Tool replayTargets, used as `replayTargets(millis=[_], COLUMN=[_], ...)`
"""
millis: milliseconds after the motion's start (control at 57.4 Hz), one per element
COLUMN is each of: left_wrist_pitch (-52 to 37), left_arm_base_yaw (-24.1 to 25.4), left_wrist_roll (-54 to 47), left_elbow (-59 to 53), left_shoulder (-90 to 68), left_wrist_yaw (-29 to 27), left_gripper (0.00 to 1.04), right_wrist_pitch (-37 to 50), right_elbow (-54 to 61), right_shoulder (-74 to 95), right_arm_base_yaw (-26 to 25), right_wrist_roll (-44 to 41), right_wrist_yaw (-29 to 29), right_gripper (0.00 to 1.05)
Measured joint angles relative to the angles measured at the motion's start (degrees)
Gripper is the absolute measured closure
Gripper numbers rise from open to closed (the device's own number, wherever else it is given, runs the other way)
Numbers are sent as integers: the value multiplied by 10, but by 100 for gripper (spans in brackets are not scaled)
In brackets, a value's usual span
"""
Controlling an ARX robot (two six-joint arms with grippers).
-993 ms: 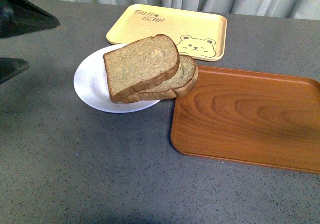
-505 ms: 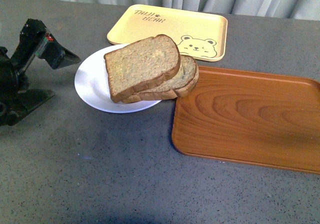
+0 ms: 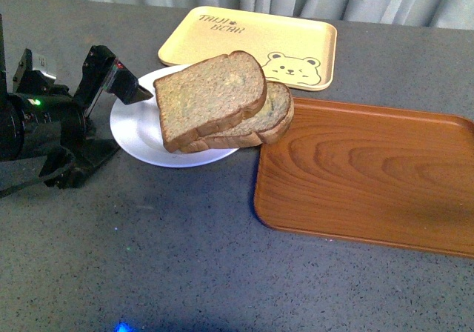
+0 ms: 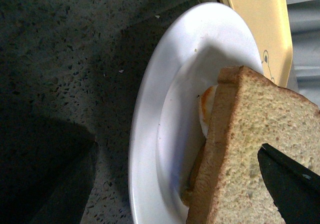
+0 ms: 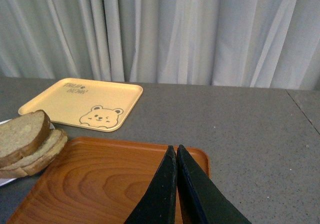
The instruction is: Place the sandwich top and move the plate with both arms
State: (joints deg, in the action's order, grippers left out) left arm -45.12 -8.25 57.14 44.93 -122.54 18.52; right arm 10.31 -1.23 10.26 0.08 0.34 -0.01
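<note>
The sandwich top (image 3: 211, 95) lies tilted on a lower bread slice (image 3: 275, 117) on the white plate (image 3: 141, 138). My left gripper (image 3: 130, 120) is open at the plate's left rim, one finger above the rim, the other low on the table. In the left wrist view the plate (image 4: 165, 84) and sandwich top (image 4: 250, 149) sit between the fingers (image 4: 290, 184), with a bit of fried egg (image 4: 206, 109) under the bread. My right gripper (image 5: 175, 147) is shut and empty held back on the wooden tray's near side; it is out of the front view.
The brown wooden tray (image 3: 370, 176) lies right of the plate, touching the lower slice. The pale yellow bear tray (image 3: 252, 43) lies behind the plate. Grey curtains (image 5: 200, 34) hang beyond the table's far edge.
My left arm has moved right, from the table's left edge up to the plate's left rim. The bread and plate have not moved.
</note>
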Motion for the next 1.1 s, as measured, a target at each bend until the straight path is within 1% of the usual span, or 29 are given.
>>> replayTargets(millis=[35,87,122,383,471,540,575,680,714,836,854,871,924,976,1011,1063,1098], left_wrist_pitch=[-3,-11,-15,-37,-41,-43,-45,-47,-48,-53,-54,-55,-57,-61,-66,-75,-80], left_arm_base_yaw=[0,0,0,1,0,1,1,0,0,-2,-3,-3,-4,-4,-4,-6,-6], left_wrist_roll=[11,26,32,85,93,100,103,111,112,115,115,115,115,115,118,125,127], left_elbow=[1,2,2,1,0,-2,-4,-8,-8,-11,-12,-12,-14,-17,-19,-23,-25], left_shoulder=[-2,-5,-6,-16,-18,-22,-26,-32,-33,-33,-33,-33,-33,-33,-33,-31,-30], left_wrist_yaw=[-2,-4,-4,-10,-10,-12,-14,-14,-13,-12,-12,-12,-12,-10,-4,-3,-3], left_gripper=[9,9,9,9,14,23,30,47,52,70,75,79,89,98,102,103,103], right_wrist_pitch=[-12,-68,-91,-102,-102,-102,-102,-102,-102,-102,-102,-102,-102,-102,-102,-102,-102], right_elbow=[0,0,0,0,0,0,0,0,0,0,0,0,0,0,0,0,0], right_shoulder=[-11,-50,-72,-98,-99,-99,-99,-99,-99,-99,-99,-99,-99,-99,-99,-99,-99], right_arm_base_yaw=[0,0,0,0,0,0,0,0,0,0,0,0,0,0,0,0,0], right_wrist_roll=[0,0,0,0,0,-1,-1,-1,-1,-1,-1,-1,-1,-1,-1,-1,-1], right_wrist_yaw=[0,-1,1,0,0,0,0,0,0,0,0,0,0,0,0,0,0], right_gripper=[103,103,103,103,103,102,97,81,74,57,53,48,37,30,23,13,9])
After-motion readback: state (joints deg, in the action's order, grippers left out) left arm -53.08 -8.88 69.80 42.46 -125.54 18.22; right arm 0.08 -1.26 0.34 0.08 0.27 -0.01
